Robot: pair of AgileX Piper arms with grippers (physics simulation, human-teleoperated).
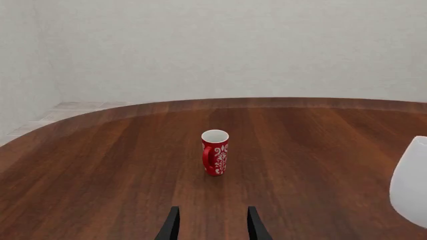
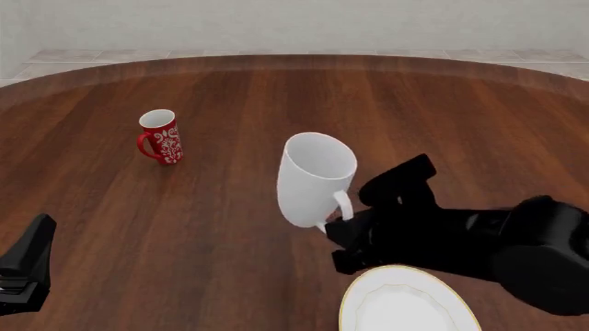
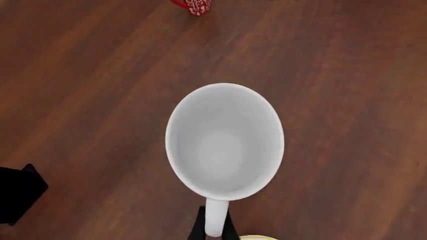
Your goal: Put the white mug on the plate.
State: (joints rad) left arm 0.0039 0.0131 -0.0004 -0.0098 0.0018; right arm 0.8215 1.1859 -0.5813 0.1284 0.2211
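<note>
Mugs number two on my wooden table (image 2: 276, 89), and plates one. My right gripper (image 2: 338, 226) is closed on the loop handle of the white mug (image 2: 313, 178); in the right wrist view my two dark fingertips (image 3: 197, 231) pinch that handle from either side, and I look straight down into the mug's empty white interior. From the front the white mug is tilted, its mouth leaning to the right, and it looks lifted off the table, though I cannot see its base well enough to be sure. The plate (image 2: 405, 303), white with a thin gold rim, lies at the near edge, just beside my right arm and nearer to me than the mug. One small red mug (image 2: 160, 136) with a white pattern stands upright well to the left. My left gripper (image 1: 212, 225) holds nothing, its fingers parted and pointed toward the red mug.
</note>
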